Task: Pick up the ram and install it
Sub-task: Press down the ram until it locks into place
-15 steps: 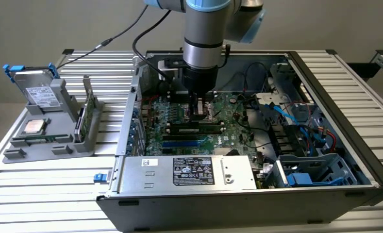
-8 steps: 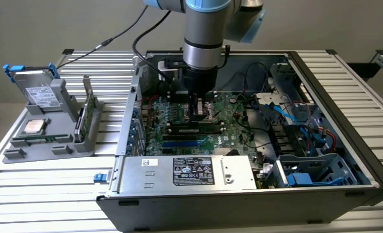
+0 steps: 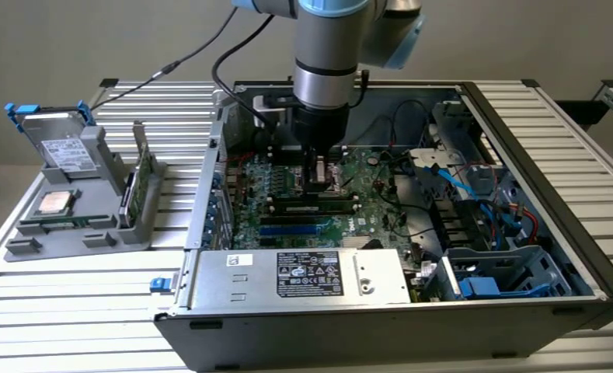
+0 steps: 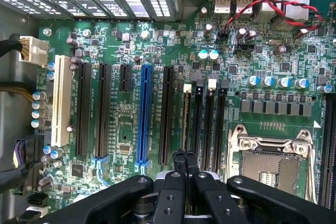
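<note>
With its black two-finger gripper (image 4: 185,157) clenched empty over the green motherboard (image 4: 157,103), the arm hangs inside the open grey computer case (image 3: 555,311); the long narrow green ram stick (image 3: 311,207) lies seated in a slot near the board's centre, w/ the gripper just above it.

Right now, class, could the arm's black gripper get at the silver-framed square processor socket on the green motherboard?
Probably yes: the gripper, shut, hangs just beside the processor socket, and no cable or card lies over it.
</note>
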